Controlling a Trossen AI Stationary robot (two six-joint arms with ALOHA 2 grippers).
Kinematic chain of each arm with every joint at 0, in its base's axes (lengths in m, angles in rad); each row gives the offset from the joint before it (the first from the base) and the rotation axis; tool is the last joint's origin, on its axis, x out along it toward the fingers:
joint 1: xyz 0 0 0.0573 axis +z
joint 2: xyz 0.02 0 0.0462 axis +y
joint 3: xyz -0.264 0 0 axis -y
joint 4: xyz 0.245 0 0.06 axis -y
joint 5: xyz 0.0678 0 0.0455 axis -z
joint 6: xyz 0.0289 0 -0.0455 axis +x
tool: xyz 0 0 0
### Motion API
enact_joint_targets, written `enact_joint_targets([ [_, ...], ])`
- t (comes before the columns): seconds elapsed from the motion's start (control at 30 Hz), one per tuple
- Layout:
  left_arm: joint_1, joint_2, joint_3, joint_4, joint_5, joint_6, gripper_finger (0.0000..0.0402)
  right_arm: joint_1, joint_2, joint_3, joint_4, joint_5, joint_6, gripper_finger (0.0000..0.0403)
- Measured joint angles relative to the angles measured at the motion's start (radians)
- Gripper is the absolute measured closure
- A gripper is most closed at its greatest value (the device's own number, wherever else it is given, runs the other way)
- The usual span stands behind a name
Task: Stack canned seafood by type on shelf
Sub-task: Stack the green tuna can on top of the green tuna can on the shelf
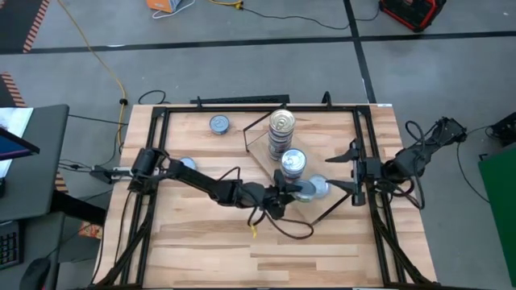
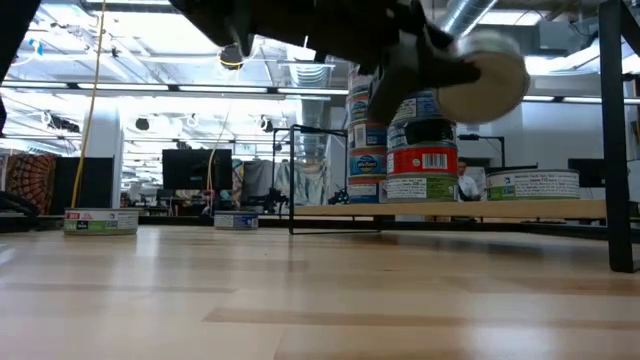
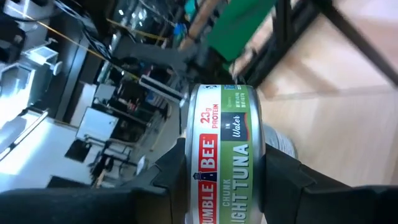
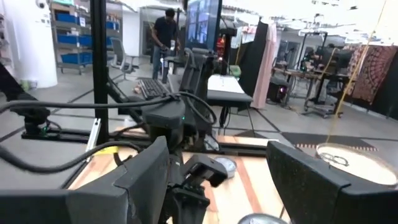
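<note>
A green-labelled tuna tin [image 3: 227,158] sits clamped on its edge between the fingers of the left hand [image 1: 292,192], lifted clear of the bench [image 1: 201,242] and just in front of the shelf's [image 1: 343,157] two stacks of tins [image 1: 282,133]. Beside that hand a lone tin [image 1: 317,187] lies on the shelf, and far behind it two more [image 1: 219,124] rest on the bench. Beyond the shelf, the right hand [image 1: 351,173] waits with its fingers apart.
</note>
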Motion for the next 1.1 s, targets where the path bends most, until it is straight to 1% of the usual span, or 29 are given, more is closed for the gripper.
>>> enact_joint_targets([
  [0.1, 0.017, -0.002, 0.001, 0.032, 0.029, -0.034, 0.0262, 0.001, 0.001, 0.0, 0.034, 0.0, -0.025, 0.0108],
  [0.2, 0.037, -0.002, 0.001, 0.039, 0.094, -0.03, 0.0266, 0.001, 0.003, 0.0, 0.057, 0.0, -0.052, 0.0108],
  [0.37, 0.068, 0.004, 0.001, 0.055, 0.266, -0.027, 0.0266, 0.001, 0.011, 0.0, 0.071, -0.003, -0.1, 0.0108],
  [0.43, 0.084, 0.031, 0.003, 0.132, 0.31, -0.038, 0.0266, 0.001, 0.019, 0.0, 0.09, -0.007, -0.114, 0.0108],
  [0.5, 0.097, 0.075, 0.017, 0.18, 0.297, -0.033, 0.0266, 0.001, 0.029, 0.0, 0.113, -0.009, -0.128, 0.0108],
  [0.53, 0.101, 0.099, 0.036, 0.189, 0.269, -0.02, 0.0266, 0.001, 0.03, 0.001, 0.121, -0.009, -0.137, 0.0108],
  [0.63, 0.096, 0.167, 0.097, 0.182, 0.14, 0.023, 0.0266, 0.003, 0.037, 0.001, 0.125, -0.011, -0.148, 0.0108],
  [0.67, 0.095, 0.188, 0.12, 0.187, 0.126, 0.031, 0.0266, 0.003, 0.037, 0.001, 0.122, -0.012, -0.15, 0.0108],
  [0.73, 0.092, 0.218, 0.165, 0.179, 0.117, 0.064, 0.0266, 0.003, 0.037, 0.0, 0.123, -0.012, -0.152, 0.0108],
  [0.9, 0.083, 0.28, 0.27, 0.077, 0.074, 0.127, 0.0267, 0.003, 0.036, 0.0, 0.12, -0.015, -0.151, 0.0108],
  [1.0, 0.082, 0.278, 0.294, 0.028, 0.082, 0.143, 0.0267, 0.003, 0.036, 0.0, 0.121, -0.025, -0.15, 0.0108],
  [1.1, 0.086, 0.275, 0.304, 0.018, 0.076, 0.132, 0.0266, 0.003, 0.036, 0.0, 0.12, -0.028, -0.148, 0.0108],
])
